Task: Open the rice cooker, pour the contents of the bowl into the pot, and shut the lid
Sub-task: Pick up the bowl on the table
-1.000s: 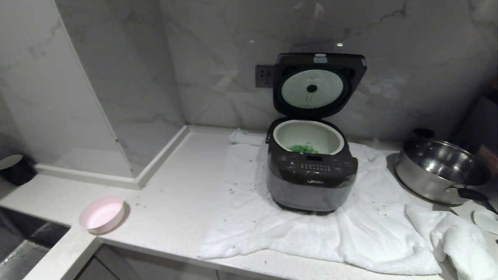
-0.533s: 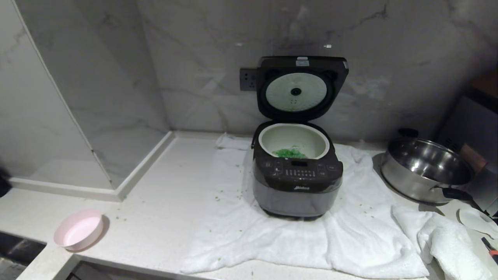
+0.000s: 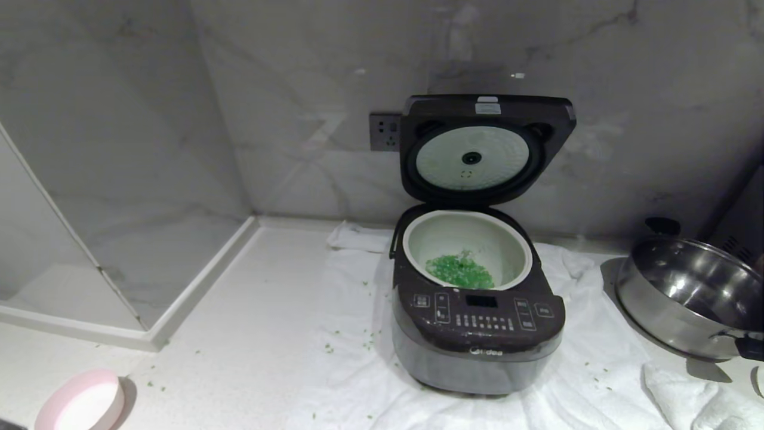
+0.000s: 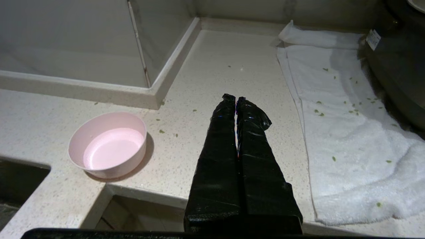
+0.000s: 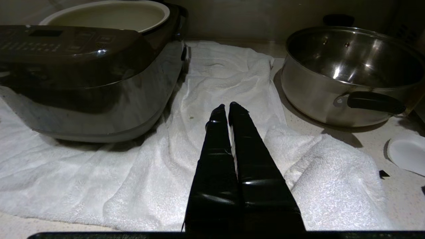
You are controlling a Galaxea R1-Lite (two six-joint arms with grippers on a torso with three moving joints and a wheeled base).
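The dark brown-grey rice cooker [image 3: 477,337] [image 5: 86,83] stands on a white towel with its lid [image 3: 483,149] swung up against the wall. Its pale inner pot [image 3: 507,242] [image 5: 109,13] holds chopped green bits [image 3: 459,272]. The pink bowl [image 3: 80,403] [image 4: 108,144] sits empty on the counter near the front left corner. My left gripper [image 4: 235,98] hovers shut over the bare counter between bowl and towel. Over the towel, between the cooker and a steel pan, my right gripper [image 5: 225,105] hangs shut. Neither holds anything, and neither shows in the head view.
A large shiny steel pan [image 3: 686,292] [image 5: 352,73] with black handles stands right of the cooker. The white towel [image 3: 352,358] [image 4: 348,132] is bunched at the front right. Green bits are scattered on the counter [image 3: 250,334]. A raised marble ledge [image 3: 197,286] runs along the left.
The whole head view has shifted: the cooker now appears larger and lower, and the bowl has slid toward the bottom left corner. Nothing on the counter has itself moved.
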